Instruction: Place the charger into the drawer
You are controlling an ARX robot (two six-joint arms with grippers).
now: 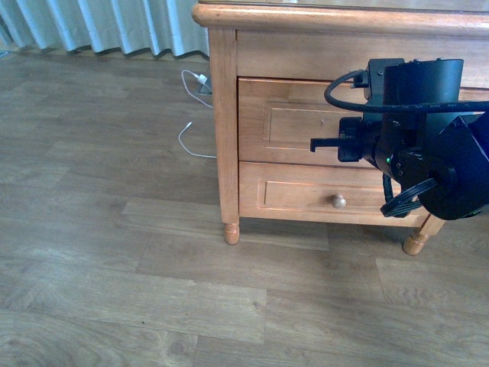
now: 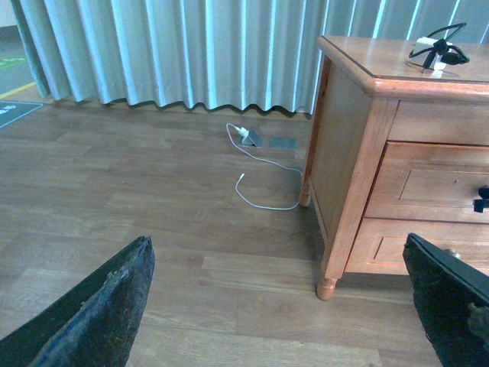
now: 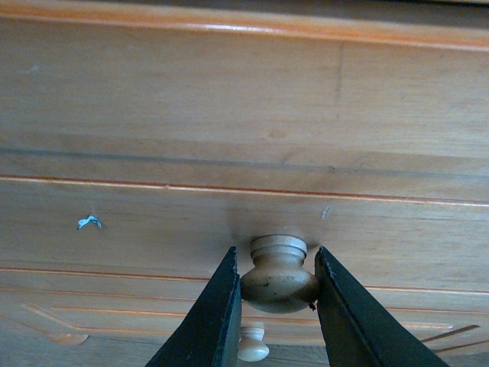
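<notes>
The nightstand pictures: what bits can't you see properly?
- Front view: the right hand and its arm hide the upper drawer knob.
- Left wrist view: the charger on the nightstand top is too small for detail.
- Right wrist view: whether the fingers squeeze the knob is unclear.
- Inside the drawer: hidden, shut.

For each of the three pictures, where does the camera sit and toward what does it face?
Front view: on the robot's body, facing the nightstand; the right arm covers the drawer.
Left wrist view: on the left arm, facing floor, curtain and nightstand side; the charger lies on top; open left end effector frames the picture.
Right wrist view: on the right arm, close to the drawer front; right end effector around the knob.
Shared: the nightstand.
</notes>
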